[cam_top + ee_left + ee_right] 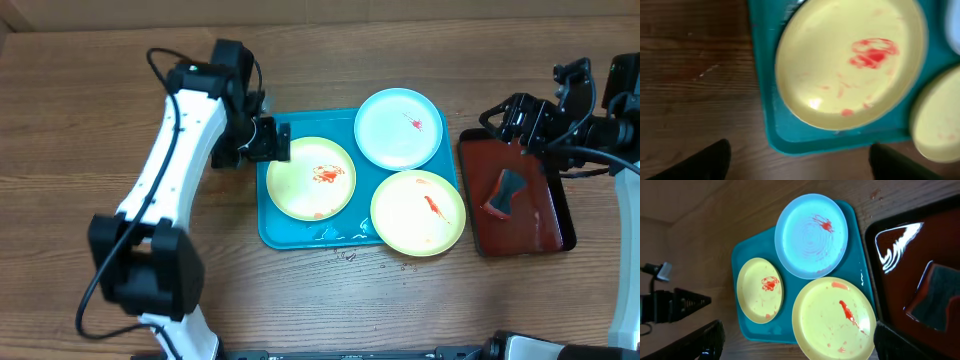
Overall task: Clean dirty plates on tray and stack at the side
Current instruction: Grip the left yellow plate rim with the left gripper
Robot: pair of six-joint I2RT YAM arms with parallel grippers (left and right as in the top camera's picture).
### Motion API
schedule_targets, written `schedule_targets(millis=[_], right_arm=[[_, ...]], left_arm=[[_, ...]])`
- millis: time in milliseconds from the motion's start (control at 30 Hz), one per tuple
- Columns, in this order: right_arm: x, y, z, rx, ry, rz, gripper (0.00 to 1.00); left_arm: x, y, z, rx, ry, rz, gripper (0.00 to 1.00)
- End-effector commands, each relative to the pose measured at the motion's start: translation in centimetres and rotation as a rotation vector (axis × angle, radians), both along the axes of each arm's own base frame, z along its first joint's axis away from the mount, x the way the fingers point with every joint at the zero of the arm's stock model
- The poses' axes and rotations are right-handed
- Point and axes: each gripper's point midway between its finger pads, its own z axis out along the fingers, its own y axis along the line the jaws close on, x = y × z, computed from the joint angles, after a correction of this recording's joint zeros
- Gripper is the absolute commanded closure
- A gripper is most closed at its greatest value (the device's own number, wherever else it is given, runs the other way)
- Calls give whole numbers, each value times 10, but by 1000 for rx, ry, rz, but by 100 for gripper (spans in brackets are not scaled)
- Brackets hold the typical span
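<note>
Yellow plate (311, 178) by the tray's (300, 238) left edge may slip your left gripper (280, 142) when it pinches; it and your right gripper (505, 118) gape empty.

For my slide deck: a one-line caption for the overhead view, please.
Three sauce-smeared plates await cleaning on the teal tray, a dark red tray beside it.

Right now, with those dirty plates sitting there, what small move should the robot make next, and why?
Probably the left claw should close in on the near rim of the left pale yellow round plastic plate and grip it. The claw stands open just beside that red-smeared plate on the teal rectangular plastic tray, holding nothing.
</note>
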Motion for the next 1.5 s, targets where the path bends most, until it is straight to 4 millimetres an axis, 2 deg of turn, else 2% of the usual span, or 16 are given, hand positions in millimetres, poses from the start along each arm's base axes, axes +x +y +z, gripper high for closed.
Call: schedule_targets(millis=[0, 33, 100, 200, 333, 400, 533, 600, 867, 967, 1133, 1467], right_arm=[[5, -8, 6, -45, -26, -8, 5], [5, -8, 6, -50, -26, -11, 7], [5, -10, 5, -58, -24, -15, 9], [4, -11, 4, -66, -19, -20, 10], [4, -11, 4, -67, -19, -20, 10], [4, -11, 4, -67, -20, -20, 10], [5, -12, 4, -71, -19, -22, 10], [4, -14, 3, -83, -15, -29, 10], [4, -15, 2, -86, -13, -30, 10], [2, -14, 1, -85, -5, -30, 10], [0, -15, 0, -89, 8, -32, 10], [-1, -16, -1, -92, 15, -35, 10]], left_arm=[[12, 16, -28, 131, 50, 174, 25], [14, 14, -37, 134, 60, 169, 38], [16, 10, -51, 134, 86, 162, 51], [14, 1, -68, 109, 131, 154, 61], [15, -3, -80, 102, 152, 148, 64], [16, -1, -82, 110, 150, 145, 69], [20, 9, -84, 169, 126, 144, 71], [22, 9, -84, 167, 115, 131, 73], [22, 9, -88, 163, 106, 52, 71], [17, 9, -97, 160, 115, 37, 71], [8, 1, -114, 109, 134, 21, 78], [-2, -1, -133, 87, 151, 27, 81]])
